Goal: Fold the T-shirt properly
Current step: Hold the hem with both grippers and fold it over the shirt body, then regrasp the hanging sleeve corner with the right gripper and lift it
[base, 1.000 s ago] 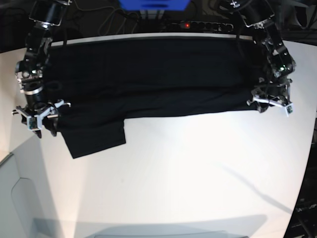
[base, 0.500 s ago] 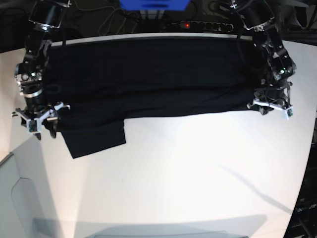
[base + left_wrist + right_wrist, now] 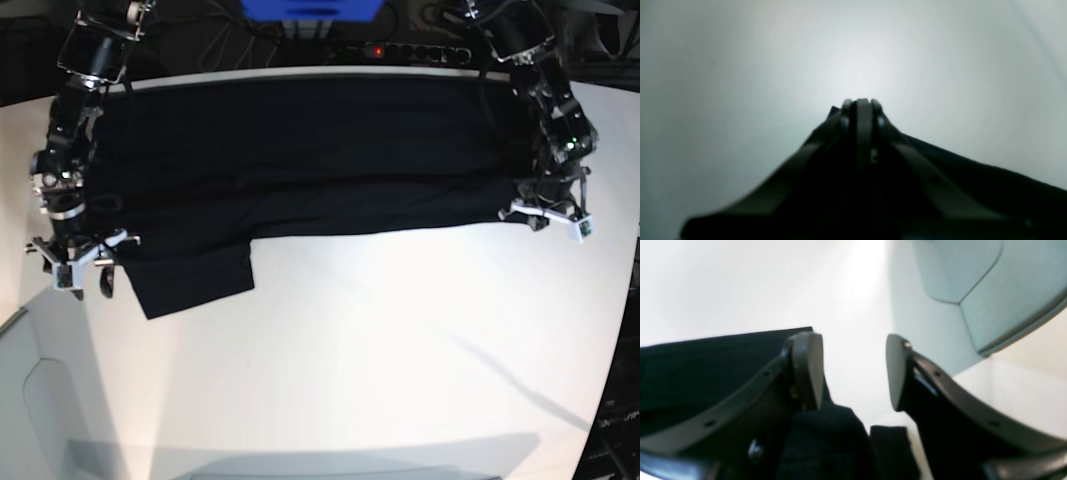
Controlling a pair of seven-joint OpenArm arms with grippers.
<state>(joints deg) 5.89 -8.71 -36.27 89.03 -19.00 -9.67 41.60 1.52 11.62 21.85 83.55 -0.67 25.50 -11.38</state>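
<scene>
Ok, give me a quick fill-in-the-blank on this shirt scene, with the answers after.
1. The T-shirt is ____ in colour.
2. The left gripper has its jaws ____.
3. The right gripper has its jaws ____.
4. The T-shirt lies on a ____ table.

Missing words: black; shut; open; white

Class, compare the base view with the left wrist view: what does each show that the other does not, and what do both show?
Only the base view shows the whole spread T-shirt, one sleeve hanging toward the near side, the right hand standing open at the shirt's edge, and a power strip behind the table. Only the left wrist view shows the left hand up close, its fingers pressed together. Both show the black shirt fabric and the white table.
</scene>
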